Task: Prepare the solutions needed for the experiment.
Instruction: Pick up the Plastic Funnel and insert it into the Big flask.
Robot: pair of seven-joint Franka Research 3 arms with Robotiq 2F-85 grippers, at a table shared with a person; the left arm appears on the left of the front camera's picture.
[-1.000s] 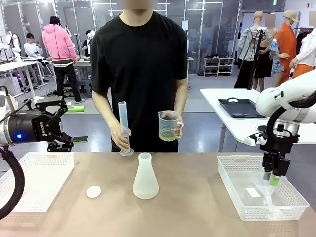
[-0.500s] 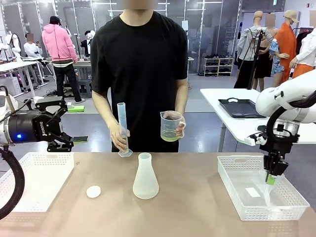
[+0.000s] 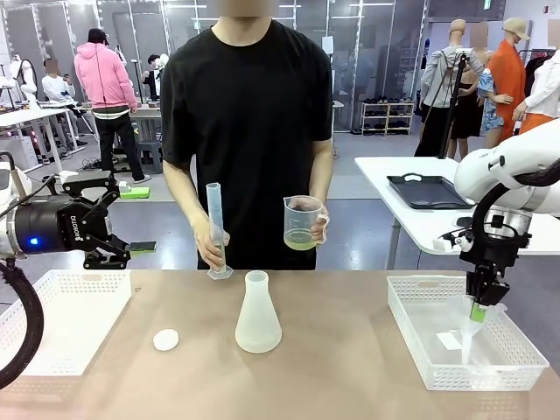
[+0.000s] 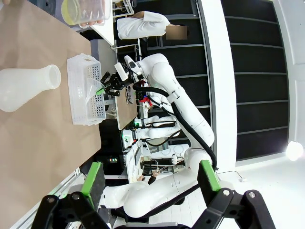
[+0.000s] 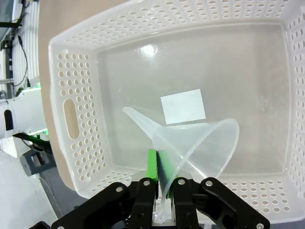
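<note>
basically early stage. right pincer (image 5: 158, 164) is clamped on the rim of a clear funnel (image 5: 200, 143), down inside the white basket (image 5: 71, 95) on the counter (image 3: 350, 350). left pincer (image 3: 109, 220) is wide, holding nothing, off to the left side. flask (image 3: 258, 319) mid-counter looks empty, no funnel in it. yellow-green solution (image 3: 299, 239) sits in the jug (image 3: 300, 210) in the person's hand, cylinder (image 3: 215, 227) in the other. measuring and pouring not yet done.

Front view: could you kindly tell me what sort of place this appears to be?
Probably a robotics lab hall staged for chemistry work: a white robot arm at the table, a conical flask on it, a person holding a graduated cylinder and measuring jug, workbenches behind.
</note>
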